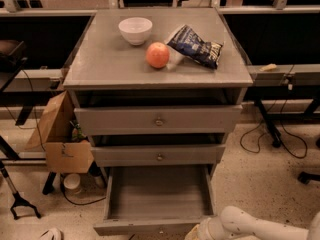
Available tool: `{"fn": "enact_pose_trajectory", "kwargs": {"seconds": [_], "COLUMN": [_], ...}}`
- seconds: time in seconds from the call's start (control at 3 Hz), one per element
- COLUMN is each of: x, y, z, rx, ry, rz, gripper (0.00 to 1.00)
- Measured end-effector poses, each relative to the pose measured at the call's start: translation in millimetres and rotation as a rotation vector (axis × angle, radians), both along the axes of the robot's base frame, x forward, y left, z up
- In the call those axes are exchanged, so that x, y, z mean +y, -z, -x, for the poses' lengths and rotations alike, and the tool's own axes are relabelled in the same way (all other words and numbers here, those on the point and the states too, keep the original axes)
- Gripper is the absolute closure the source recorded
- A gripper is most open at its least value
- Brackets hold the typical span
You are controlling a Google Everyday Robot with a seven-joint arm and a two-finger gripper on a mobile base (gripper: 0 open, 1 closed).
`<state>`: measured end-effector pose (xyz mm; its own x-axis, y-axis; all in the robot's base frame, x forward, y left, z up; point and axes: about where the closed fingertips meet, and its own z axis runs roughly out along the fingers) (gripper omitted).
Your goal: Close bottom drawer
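Bottom drawer [157, 196], the lowest of three in the grey desk [110, 64], stands pulled well out toward the camera, its plain grey inside bare and open upward, while the middle drawer [160, 155] and the top drawer [159, 120] above it sit partly open. Its low front panel runs left to right across the bottom of the view, so the long axis lies sideways and the travel runs straight back under the desk, away from the camera. The end effector [198, 232] sits at the bottom edge of the view, just beside the right end of that front panel and seemingly against it, with the white arm [250, 226] trailing off to the right; whether it is spread or pressed together cannot be told. As wood, the drawer should be stiff and not fragile, probably light since nothing lies in it, and likely to slide with some friction. No grasp looks needed: a flat push on the front panel should do, best near its middle, because a push at the right end alone could skew the box and make it bind. Its knob is hard to make out from here. On the desk top rest a white bowl [135, 30], an apple [157, 54] and a dark snack bag [195, 46], all well clear of the push, and a cardboard box [60, 139] stands on the floor to the left.
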<state>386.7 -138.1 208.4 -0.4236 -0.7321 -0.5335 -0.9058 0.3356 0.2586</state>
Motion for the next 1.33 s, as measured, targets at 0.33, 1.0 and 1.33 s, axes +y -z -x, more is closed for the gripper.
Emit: {"fn": "enact_pose_trajectory", "kwargs": {"seconds": [0.33, 1.0, 1.33], "x": [12, 17, 16], "y": [25, 41, 36], "z": [-16, -49, -59], "rx": [0.02, 0.023, 0.01], "ry": [-0.003, 0.016, 0.018], "rz": [0.014, 0.039, 0.042], "gripper": [0.91, 0.5, 0.26]}}
